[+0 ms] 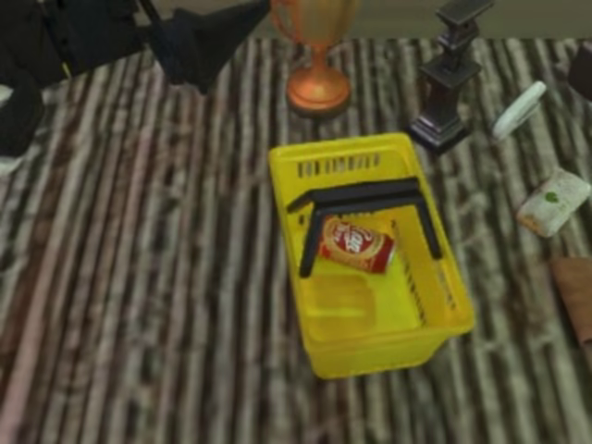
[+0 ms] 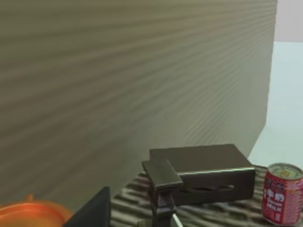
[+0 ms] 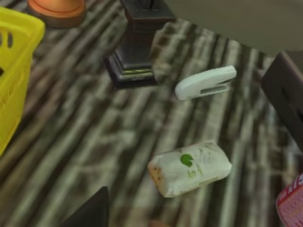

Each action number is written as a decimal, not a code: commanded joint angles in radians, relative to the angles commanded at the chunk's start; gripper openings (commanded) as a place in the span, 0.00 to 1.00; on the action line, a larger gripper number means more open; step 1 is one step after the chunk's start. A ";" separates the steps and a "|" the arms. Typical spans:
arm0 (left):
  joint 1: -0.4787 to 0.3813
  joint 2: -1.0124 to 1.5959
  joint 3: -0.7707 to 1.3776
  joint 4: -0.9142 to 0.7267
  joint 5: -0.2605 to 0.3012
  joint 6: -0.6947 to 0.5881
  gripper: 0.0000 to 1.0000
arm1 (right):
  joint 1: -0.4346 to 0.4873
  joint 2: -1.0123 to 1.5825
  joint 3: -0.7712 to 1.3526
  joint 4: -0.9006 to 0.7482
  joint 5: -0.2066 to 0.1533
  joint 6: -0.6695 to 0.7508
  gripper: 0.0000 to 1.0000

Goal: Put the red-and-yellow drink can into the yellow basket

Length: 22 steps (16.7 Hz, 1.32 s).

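Observation:
The red-and-yellow drink can point(image 1: 357, 244) lies on its side on the floor of the yellow basket point(image 1: 444, 277), under the black folded handles point(image 1: 361, 196). The basket stands mid-table, and one of its corners point(image 3: 14, 71) shows in the right wrist view. My left gripper point(image 1: 208, 42) is held high at the back left, well away from the basket, open and empty. One of its fingers point(image 2: 92, 210) shows in the left wrist view. My right arm is outside the top view. Only a dark edge of my right gripper point(image 3: 90, 213) shows, over the striped table near the wrapped pack.
Behind the basket stand an orange trophy cup point(image 1: 318, 83) and a dark pedestal point(image 1: 444, 102). To the right lie a white stapler point(image 1: 518, 109), a wrapped white pack point(image 1: 553, 202), a brown object point(image 1: 575, 296) and a dark box point(image 2: 208, 168). Beside the box stands another red can point(image 2: 283, 194).

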 joint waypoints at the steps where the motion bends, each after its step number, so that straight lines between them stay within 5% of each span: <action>1: 0.018 -0.104 -0.042 -0.043 -0.055 -0.013 1.00 | 0.030 0.103 0.097 -0.069 0.000 -0.047 1.00; 13: 0.179 -1.356 -0.752 -0.638 -0.740 -0.009 1.00 | 0.385 1.337 1.256 -0.875 0.000 -0.592 1.00; 18: 0.203 -1.668 -0.974 -0.790 -0.911 0.052 1.00 | 0.475 1.617 1.551 -1.060 0.005 -0.730 1.00; 22: 0.207 -1.741 -1.032 -0.826 -0.952 0.072 1.00 | 0.496 1.672 1.619 -1.101 0.008 -0.763 1.00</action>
